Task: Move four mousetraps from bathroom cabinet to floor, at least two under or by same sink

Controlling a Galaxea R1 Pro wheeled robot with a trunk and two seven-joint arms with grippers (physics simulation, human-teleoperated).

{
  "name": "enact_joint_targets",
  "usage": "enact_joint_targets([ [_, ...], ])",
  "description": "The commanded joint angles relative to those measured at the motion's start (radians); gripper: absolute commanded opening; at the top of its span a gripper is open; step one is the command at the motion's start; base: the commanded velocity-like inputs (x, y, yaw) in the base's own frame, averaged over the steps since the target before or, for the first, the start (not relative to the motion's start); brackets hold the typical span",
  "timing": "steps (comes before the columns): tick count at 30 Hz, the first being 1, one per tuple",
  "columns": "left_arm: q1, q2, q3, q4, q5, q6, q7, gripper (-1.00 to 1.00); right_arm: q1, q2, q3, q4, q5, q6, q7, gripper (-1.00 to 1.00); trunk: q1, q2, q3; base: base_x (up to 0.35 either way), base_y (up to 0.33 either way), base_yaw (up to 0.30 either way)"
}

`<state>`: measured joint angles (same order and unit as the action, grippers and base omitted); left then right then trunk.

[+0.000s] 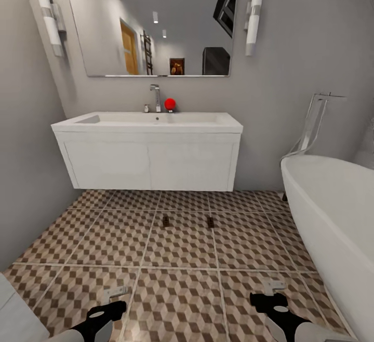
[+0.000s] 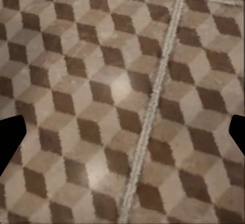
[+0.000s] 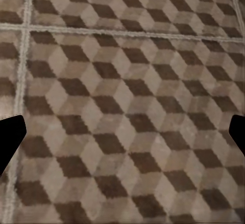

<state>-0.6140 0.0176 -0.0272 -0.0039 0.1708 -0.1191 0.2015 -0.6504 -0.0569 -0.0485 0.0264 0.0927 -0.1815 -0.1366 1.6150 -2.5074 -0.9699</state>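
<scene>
At frame centre on the bathroom floor (image 1: 182, 259), two mousetraps (image 1: 166, 221) (image 1: 210, 222) look light, stiff, best pinched by board edges; left gripper (image 1: 115, 295) and right gripper (image 1: 274, 286) spread, empty.

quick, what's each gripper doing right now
Left gripper: open, holding nothing, above the cube-patterned tile floor.
Right gripper: open, holding nothing.

Two mousetraps (image 1: 166, 221) (image 1: 210, 222) lie side by side at frame centre on the bathroom floor (image 1: 182, 259), just below the sink unit (image 1: 150, 155); the bathtub (image 1: 332, 217) fills the right edge.
</scene>
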Motion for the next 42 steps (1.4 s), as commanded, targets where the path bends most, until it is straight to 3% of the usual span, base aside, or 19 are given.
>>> enact_joint_targets([
  [1, 0.005, 0.0, -0.004, 0.001, 0.008, -0.003, -0.005, 1.0, 0.004, 0.0, -0.005, 0.003, 0.01, -0.004, -0.004, 1.0, -0.001, 0.0, 0.003, 0.0, 0.0, 0.0],
  [7, 0.044, 0.003, -0.003, 0.001, 0.024, -0.002, -0.036, 1.0, 0.032, 0.0, -0.005, 0.004, 0.009, -0.003, -0.003, 1.0, -0.003, 0.001, 0.026, 0.0, 0.0, 0.0],
  [11, 0.078, 0.004, -0.003, 0.001, 0.05, -0.003, -0.051, 1.0, 0.066, -0.001, -0.005, 0.004, 0.009, -0.003, -0.003, 1.0, -0.005, 0.002, 0.042, 0.0, 0.0, 0.0],
  [12, 0.099, 0.005, -0.003, 0.001, 0.07, -0.003, -0.059, 1.0, 0.097, -0.001, -0.005, 0.004, 0.009, -0.003, -0.003, 1.0, -0.006, 0.002, 0.046, 0.0, 0.0, 0.0],
  [16, 0.119, 0.006, -0.003, 0.001, 0.086, -0.001, -0.063, 1.0, 0.124, -0.002, -0.005, 0.004, 0.009, -0.004, -0.003, 1.0, -0.007, 0.003, 0.061, 0.0, 0.0, 0.0],
  [33, 0.168, 0.008, -0.004, 0.001, 0.094, 0.009, -0.065, 1.0, 0.183, -0.028, -0.005, 0.006, 0.007, -0.003, -0.001, 1.0, -0.015, 0.007, 0.127, 0.0, 0.0, 0.0],
  [42, 0.214, 0.007, -0.004, 0.002, 0.095, 0.028, -0.069, 1.0, 0.239, -0.028, -0.005, 0.006, 0.007, -0.002, 0.011, 1.0, -0.05, 0.07, 0.155, 0.0, 0.0, 0.0],
])
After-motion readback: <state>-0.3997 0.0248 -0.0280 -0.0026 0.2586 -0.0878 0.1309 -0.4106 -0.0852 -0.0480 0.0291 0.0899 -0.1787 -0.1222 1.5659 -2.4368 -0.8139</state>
